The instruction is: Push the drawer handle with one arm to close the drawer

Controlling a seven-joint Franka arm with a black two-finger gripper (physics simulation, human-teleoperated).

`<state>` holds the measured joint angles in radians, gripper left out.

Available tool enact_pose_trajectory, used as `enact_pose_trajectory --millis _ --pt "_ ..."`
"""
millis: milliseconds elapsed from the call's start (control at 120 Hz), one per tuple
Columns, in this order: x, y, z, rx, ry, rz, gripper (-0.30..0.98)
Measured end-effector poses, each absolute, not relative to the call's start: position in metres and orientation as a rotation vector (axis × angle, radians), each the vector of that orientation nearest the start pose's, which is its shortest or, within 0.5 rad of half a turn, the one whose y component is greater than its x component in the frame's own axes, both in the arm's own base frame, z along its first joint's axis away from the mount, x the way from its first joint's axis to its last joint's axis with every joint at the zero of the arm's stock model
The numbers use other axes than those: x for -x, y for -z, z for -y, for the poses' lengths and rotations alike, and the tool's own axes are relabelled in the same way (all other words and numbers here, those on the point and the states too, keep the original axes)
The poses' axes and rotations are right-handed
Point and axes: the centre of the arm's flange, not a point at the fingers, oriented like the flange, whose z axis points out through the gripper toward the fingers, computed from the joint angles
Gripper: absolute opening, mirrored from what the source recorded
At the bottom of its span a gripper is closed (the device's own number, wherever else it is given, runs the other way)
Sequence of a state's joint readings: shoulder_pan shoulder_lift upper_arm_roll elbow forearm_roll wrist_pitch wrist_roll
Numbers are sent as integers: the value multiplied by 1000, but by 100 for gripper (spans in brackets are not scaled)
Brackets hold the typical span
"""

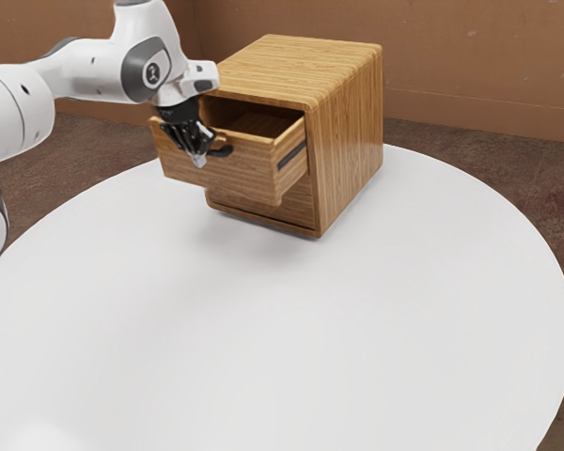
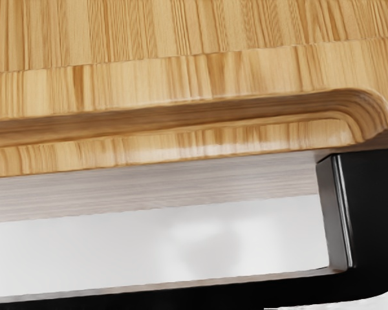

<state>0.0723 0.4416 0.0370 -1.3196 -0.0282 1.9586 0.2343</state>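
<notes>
our arm (image 1: pixel 94 73) comes in from ten o'clock in the exterior view, and our hand (image 1: pixel 195 150) is at the front of the pulled-out upper drawer (image 1: pixel 249 174), right by its dark handle (image 1: pixel 224 151). we cannot tell whether our hand is spread or pressed together. the drawer juts toward eight o'clock from the wooden cabinet (image 1: pixel 350 141), which stands at twelve o'clock on the round white desk (image 1: pixel 310 348). a dark rail (image 1: pixel 291 155) runs along the drawer's side at three o'clock. in the wrist view, white shows through the gap between handle and wooden front
</notes>
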Motion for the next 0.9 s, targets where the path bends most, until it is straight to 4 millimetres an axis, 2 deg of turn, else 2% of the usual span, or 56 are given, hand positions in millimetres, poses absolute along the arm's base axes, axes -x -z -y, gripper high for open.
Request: enact_pose_trajectory --millis 333,508,900 --pt "-730 -504 -62 3107 349 -220 -10" --pt "-743 -498 -60 3108 364 -230 -10" --pt "-760 -495 -61 3099 407 -235 -10"
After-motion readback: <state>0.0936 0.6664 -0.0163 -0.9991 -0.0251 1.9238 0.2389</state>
